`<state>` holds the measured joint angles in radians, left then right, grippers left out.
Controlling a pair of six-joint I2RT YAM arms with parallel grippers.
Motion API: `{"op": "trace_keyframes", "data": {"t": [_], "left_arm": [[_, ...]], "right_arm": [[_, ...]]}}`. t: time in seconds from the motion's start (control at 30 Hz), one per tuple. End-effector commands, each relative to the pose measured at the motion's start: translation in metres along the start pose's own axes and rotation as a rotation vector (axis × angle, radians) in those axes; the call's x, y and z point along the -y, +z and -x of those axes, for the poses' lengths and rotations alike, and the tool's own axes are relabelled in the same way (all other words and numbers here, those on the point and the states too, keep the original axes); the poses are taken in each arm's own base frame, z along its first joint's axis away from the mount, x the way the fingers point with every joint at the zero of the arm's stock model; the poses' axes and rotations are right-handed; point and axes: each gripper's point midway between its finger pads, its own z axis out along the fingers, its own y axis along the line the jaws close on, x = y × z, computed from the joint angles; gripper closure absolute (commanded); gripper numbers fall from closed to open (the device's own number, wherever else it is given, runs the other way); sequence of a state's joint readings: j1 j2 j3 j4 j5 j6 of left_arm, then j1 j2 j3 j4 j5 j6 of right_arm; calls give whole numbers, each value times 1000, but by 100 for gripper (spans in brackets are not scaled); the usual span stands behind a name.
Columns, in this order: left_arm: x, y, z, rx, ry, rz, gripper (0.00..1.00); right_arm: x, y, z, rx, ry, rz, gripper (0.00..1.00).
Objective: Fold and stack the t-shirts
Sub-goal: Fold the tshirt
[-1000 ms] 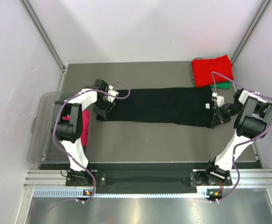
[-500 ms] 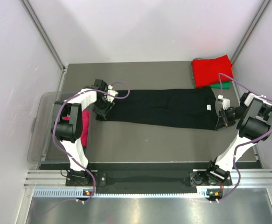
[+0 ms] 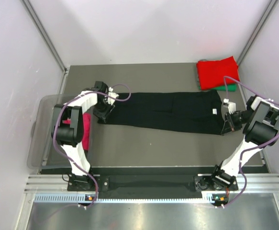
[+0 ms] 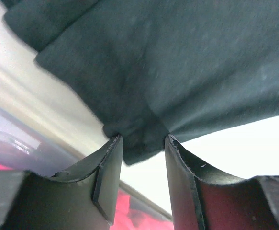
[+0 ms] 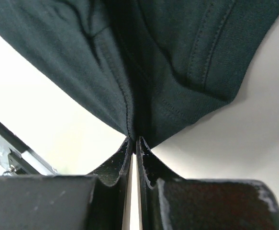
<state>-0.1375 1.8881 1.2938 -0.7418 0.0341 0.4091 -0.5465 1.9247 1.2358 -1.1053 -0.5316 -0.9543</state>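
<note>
At the far left a clear plastic bin hangs off the side of the dark grey table, and a crumpled magenta t-shirt lies inside it. Just to its right the left gripper sits low at the left end of the long black cotton t-shirt. In the left wrist view its two fingers stand some way apart with a corner of the black cloth lying loose between them; creases fan out from that spot, but it does not yet have hold of the shirt's end. The black t-shirt lies flat across the middle of the table as a narrow band running left to right, its small white neck label near the right end. There the right gripper meets the cloth; its fingers are pressed almost together, pinching a stitched seam edge of the black shirt between the tips. In the far right corner of the table a folded red t-shirt rests on a folded green t-shirt, whose edge peeks out beneath, apart from the black one
</note>
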Motion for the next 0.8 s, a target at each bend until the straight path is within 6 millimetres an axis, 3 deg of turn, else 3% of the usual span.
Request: {"op": "trace_keyframes", "data": {"t": [0.0,0.1,0.17,0.27,0.5,0.6,0.77], "left_arm": [[-8,-41,11,65,9,14,54],[-3,-74,33,152,27,-12,54],[1,-92,45,203,50,-24,53],[15,-100,50,222,69,-77,53],[48,-68,47,176,89,-128,53],[56,-55,49,165,90,-137,53],[62,-36,52,129,93,-144,54]], "right_arm": [[-1,-30,3,34,-72,-82,96],[-15,-48,12,71,-93,-91,80],[-23,-60,17,91,-106,-108,77],[-25,-78,32,135,-135,-147,71],[-23,-90,76,248,-129,-144,66],[-22,-90,104,298,-163,-170,65],[-28,-73,161,318,-275,-252,68]]}}
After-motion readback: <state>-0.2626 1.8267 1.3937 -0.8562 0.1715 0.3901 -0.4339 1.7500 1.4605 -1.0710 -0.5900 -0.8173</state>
